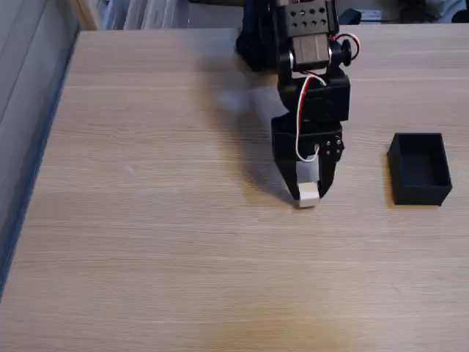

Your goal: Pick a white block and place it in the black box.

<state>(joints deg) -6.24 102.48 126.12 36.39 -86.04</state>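
Reaching down from the far edge of the table in the fixed view, my black arm (311,66) comes toward the camera, with red and white wires looping along its front. My gripper (308,194) points down at the light wooden table (183,242), a little right of the middle of the picture. Its two dark fingers are drawn in around the white block (308,192), one finger on each side, so I am pinching the block between them. The small cube shows pale at the very tip of my fingers, at or just above the tabletop; I cannot tell whether it rests on the wood or hangs slightly clear of it.

To the right of my gripper, well apart from it, sits the black box (419,169), near the right edge of the picture. It stands upright with its open top facing up, and its inside looks dark. The white block is outside the box.
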